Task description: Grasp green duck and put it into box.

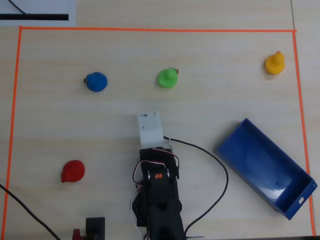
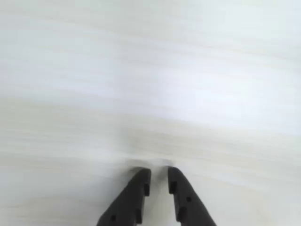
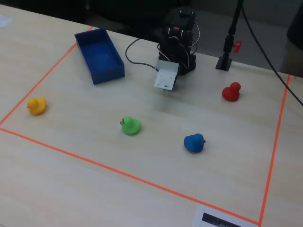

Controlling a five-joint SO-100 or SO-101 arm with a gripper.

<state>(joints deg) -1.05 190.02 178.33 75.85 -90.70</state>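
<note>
The green duck stands alone on the pale wood table, above the arm in the overhead view; it also shows in the fixed view. The dark blue box lies slanted and empty at the lower right of the overhead view, and at the far left of the fixed view. My gripper is empty, with its black fingertips only a narrow slit apart just above bare table. The arm is folded back, and its white wrist block sits well short of the duck. No duck shows in the wrist view.
A blue duck, a red duck and a yellow duck stand apart on the table. An orange tape line frames the work area. A black cable loops between the arm base and the box.
</note>
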